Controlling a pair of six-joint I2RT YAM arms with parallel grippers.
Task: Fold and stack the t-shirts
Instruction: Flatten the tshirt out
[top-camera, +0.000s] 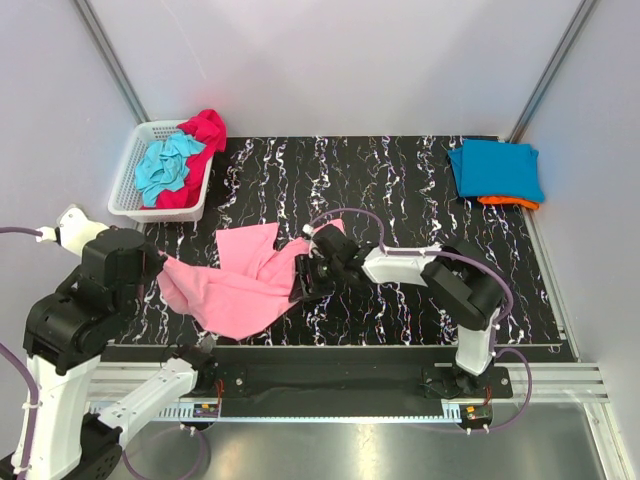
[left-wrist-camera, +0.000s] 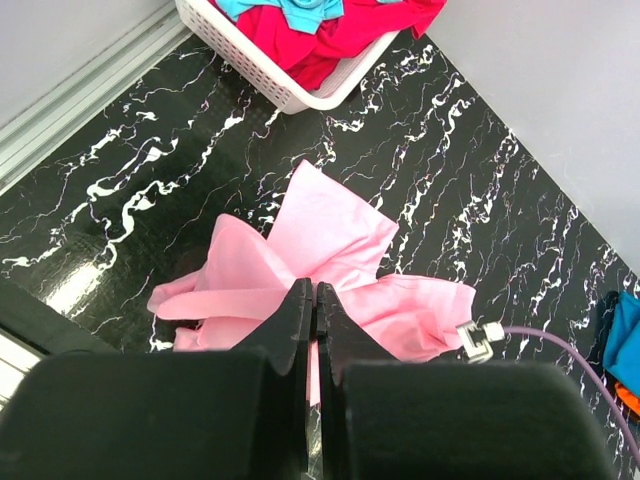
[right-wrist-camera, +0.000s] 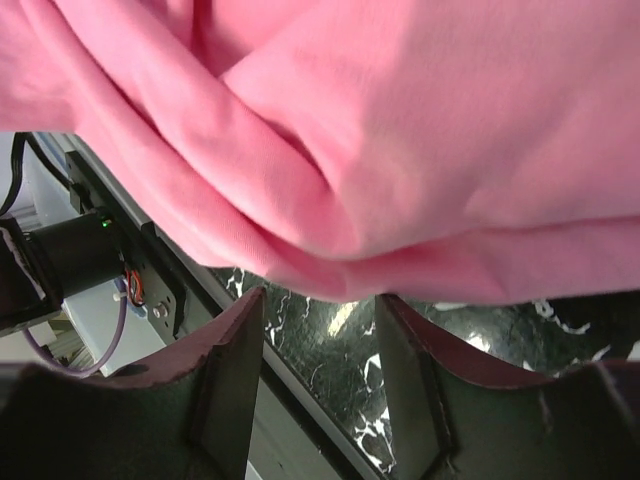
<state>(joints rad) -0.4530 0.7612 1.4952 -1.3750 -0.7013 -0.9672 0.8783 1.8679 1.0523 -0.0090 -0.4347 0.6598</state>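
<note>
A light pink t-shirt (top-camera: 245, 285) lies crumpled on the black marbled table near the front edge. My left gripper (top-camera: 160, 265) is shut on its left edge; in the left wrist view the jaws (left-wrist-camera: 315, 292) meet with a strip of pink t-shirt (left-wrist-camera: 335, 235) pinched between them. My right gripper (top-camera: 303, 277) sits at the shirt's right side. Its jaws (right-wrist-camera: 320, 300) stand open, with a fold of the pink t-shirt (right-wrist-camera: 400, 150) hanging just past the fingertips and only table showing between them. A blue t-shirt (top-camera: 495, 168) lies folded on an orange one (top-camera: 508, 202) at the back right.
A white slatted basket (top-camera: 128, 180) at the back left holds a teal t-shirt (top-camera: 168, 168) and a red t-shirt (top-camera: 205, 135); the basket (left-wrist-camera: 300, 92) also shows in the left wrist view. A metal rail (top-camera: 350, 380) runs along the table's front edge. Grey walls enclose the table.
</note>
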